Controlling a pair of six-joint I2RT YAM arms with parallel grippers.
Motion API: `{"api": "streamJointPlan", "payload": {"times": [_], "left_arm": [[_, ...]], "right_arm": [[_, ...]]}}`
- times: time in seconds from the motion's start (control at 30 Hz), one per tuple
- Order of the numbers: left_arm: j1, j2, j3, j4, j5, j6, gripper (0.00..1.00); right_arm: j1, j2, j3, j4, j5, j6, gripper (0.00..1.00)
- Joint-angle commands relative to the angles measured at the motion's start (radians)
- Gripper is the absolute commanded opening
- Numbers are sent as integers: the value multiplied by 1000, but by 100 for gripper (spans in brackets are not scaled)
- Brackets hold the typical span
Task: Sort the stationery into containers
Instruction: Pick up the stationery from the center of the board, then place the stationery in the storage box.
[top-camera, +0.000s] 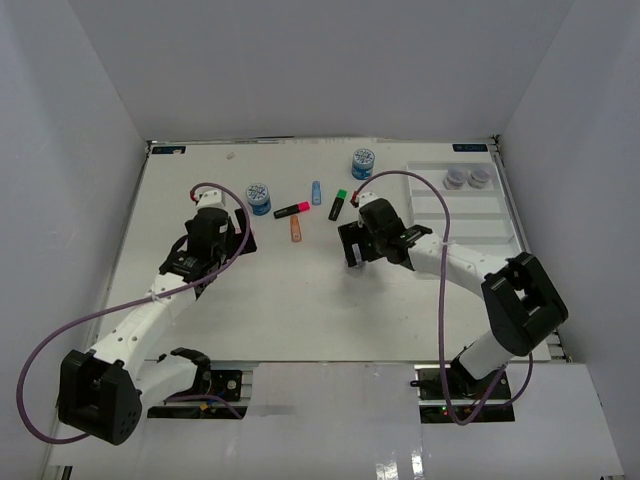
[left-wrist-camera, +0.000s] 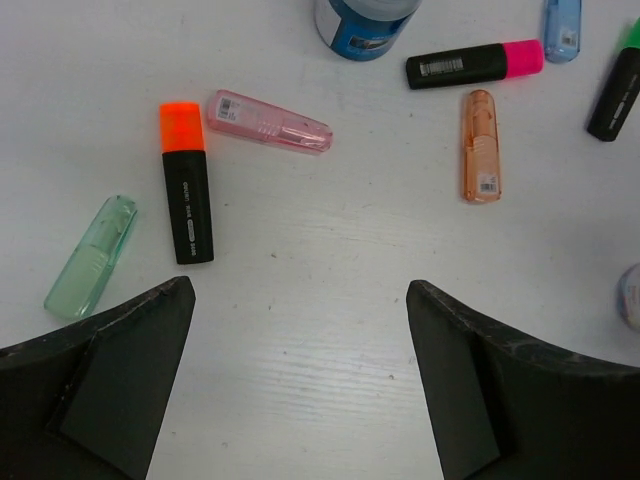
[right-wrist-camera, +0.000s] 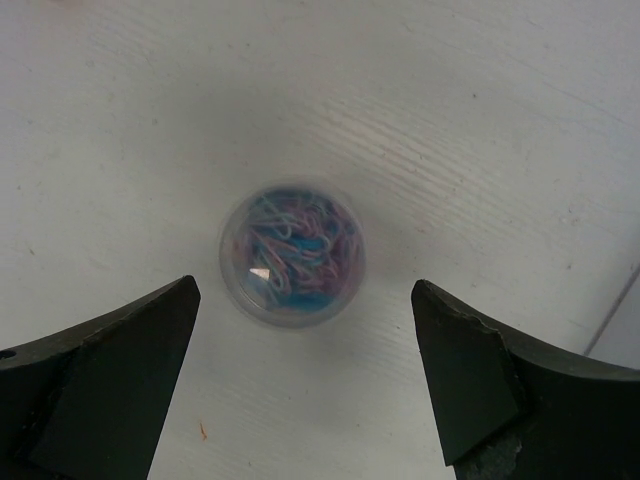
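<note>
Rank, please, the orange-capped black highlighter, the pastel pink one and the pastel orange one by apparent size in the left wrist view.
Largest: orange-capped black highlighter.
Then: pastel pink highlighter and pastel orange highlighter, nearly alike; the pink looks perhaps slightly longer.

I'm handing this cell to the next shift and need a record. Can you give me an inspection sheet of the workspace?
Surface: white table, no spills seen.
Job's things: white tray far right, two grey-lidded jars in its farthest compartment, the rest bare. Two blue-patterned jars, seven highlighters and a clear jar of clips are loose on the table.
Clutter: nothing seen.
Grippers: left gripper open over bare table; right gripper open, clip jar framed between its fingers, not gripped.
Cables: purple cables loop loosely off both arms.
Surroundings: plain white walls on three sides.
</note>
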Motion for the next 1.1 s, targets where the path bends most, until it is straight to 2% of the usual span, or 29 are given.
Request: {"api": "streamJointPlan", "payload": {"times": [0.0, 0.27, 0.37, 0.47, 0.53, 0.57, 0.67, 0.8, 1.07], "left_arm": [[5, -41, -33, 42, -38, 30, 98], [7, -37, -23, 43, -31, 35, 98], [7, -37, -23, 43, -29, 38, 98], [7, -31, -20, 42, -25, 39, 98], [7, -29, -18, 40, -23, 40, 98], [7, -28, -18, 39, -20, 41, 98], [7, -26, -17, 39, -19, 38, 98], [7, -26, -18, 40, -2, 32, 98], [7, -21, -18, 39, 0, 36, 98]], "right_arm": [[26, 48, 81, 36, 41, -18, 93], [40, 183, 159, 5, 66, 5, 98], [48, 189, 162, -4, 73, 16, 85], [49, 171, 158, -6, 104, 18, 65], [49, 164, 167, -9, 124, -8, 61], [49, 163, 191, -29, 145, -18, 55], [37, 158, 253, -50, 190, -59, 49], [-59, 155, 345, -67, 216, -97, 48], [-312, 252, 569, -78, 132, -126, 49]]}}
